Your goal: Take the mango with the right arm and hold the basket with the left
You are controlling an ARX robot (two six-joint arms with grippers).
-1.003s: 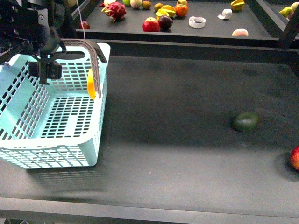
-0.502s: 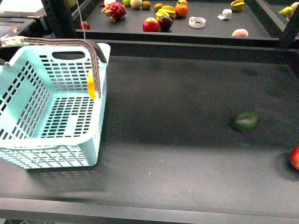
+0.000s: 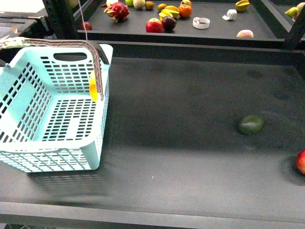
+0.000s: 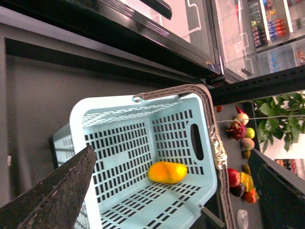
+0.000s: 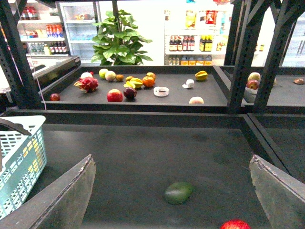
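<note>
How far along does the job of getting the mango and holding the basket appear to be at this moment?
The placing looks done: the mango lies inside the light blue basket, against its far wall. Nothing is in hand: the right gripper is open and empty well back from the green fruit, and the left gripper is clear of the basket, though its jaws' state is unclear. Little seems left.

Pale turquoise perforated plastic basket (image 3: 28,157) looked smooth and faintly glossy, smooth-skinned yellow oval mango (image 4: 167,172) had a soft sheen, dark counter (image 3: 190,105) looked matt, dark green oval fruit (image 3: 250,124) looked dull.
</note>
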